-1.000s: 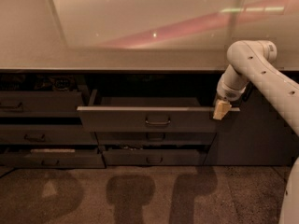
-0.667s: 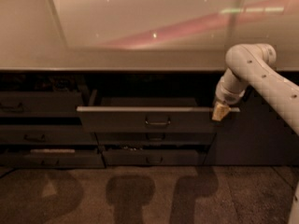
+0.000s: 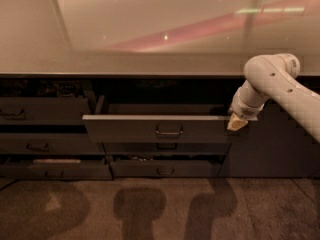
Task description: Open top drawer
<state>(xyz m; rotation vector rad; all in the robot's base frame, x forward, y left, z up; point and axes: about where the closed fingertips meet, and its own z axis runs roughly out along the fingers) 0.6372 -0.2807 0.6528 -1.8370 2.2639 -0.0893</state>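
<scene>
Dim cabinet wall under a glossy tabletop (image 3: 150,64), brown floor below. Item: top drawer (image 3: 125,130), centre bank, already drawn well out, tray interior exposed, central handle (image 3: 169,131) untouched. Pincer (image 3: 236,123): at the front's upper right corner, touching or just beside it (grip state cannot be told). Handling note: any further pull should run straight outward and level, since an off-centre hold may skew it. Change: drawer front sits about where it did a second ago; pincer slightly lower.
</scene>
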